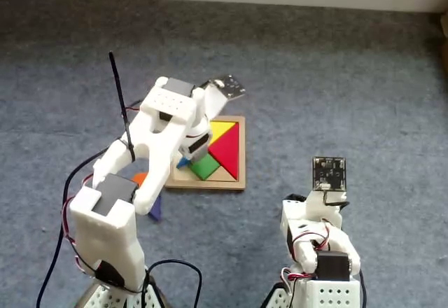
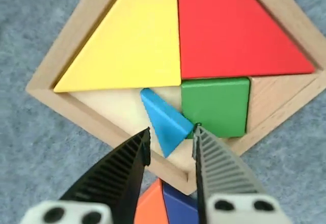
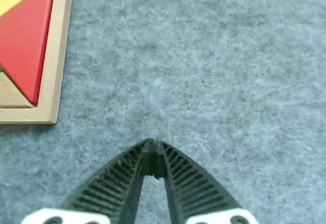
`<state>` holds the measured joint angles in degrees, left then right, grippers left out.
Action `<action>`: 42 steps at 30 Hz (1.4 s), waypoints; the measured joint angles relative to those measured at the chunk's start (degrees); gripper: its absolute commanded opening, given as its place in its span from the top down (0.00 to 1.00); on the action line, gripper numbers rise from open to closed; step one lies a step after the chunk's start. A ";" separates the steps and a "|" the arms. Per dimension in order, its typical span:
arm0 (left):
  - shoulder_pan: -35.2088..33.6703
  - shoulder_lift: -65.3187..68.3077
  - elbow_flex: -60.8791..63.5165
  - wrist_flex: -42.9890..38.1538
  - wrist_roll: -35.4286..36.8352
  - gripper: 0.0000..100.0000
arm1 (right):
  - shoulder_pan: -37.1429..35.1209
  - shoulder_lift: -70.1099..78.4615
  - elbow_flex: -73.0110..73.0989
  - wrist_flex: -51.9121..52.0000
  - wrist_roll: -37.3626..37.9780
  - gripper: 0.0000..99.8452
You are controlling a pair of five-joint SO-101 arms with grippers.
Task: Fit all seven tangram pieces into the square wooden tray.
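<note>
The square wooden tray [image 2: 79, 35] lies on the carpet under my left arm [image 1: 168, 119]. It holds a yellow triangle [image 2: 132, 40], a red triangle [image 2: 234, 25] and a green square [image 2: 216, 104]. A small light blue triangle [image 2: 165, 119] rests tilted on the tray's bare wood beside the green square. My left gripper [image 2: 171, 131] hangs open just over it, one corner of the triangle lying between the fingertips. An orange piece [image 2: 152, 203] and a dark blue piece [image 2: 179, 210] lie on the carpet outside the tray's near corner. My right gripper [image 3: 153, 146] is shut over bare carpet.
Grey carpet covers the whole work surface. The right arm [image 1: 318, 238] stands to the right of the tray [image 1: 241, 154], and the tray's corner [image 3: 61, 46] shows in the right wrist view. The orange piece [image 1: 140, 178] and the dark blue piece [image 1: 155, 208] lie beside the left arm.
</note>
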<state>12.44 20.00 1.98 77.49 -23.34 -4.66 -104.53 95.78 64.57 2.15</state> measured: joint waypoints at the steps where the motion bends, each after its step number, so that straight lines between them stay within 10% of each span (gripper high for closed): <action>1: 0.00 0.00 0.00 0.00 0.26 0.84 | 0.00 0.00 0.00 0.00 0.00 0.98; 32: -1.32 -1.76 0.00 -7.38 8.62 0.84 | 0.00 0.00 0.00 0.00 0.00 0.98; 42: -4.48 -9.23 0.44 1.05 -1.49 0.84 | 0.00 0.00 0.00 0.00 0.00 0.98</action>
<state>7.96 10.77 2.42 78.55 -24.84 -4.66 -104.53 95.78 64.57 2.15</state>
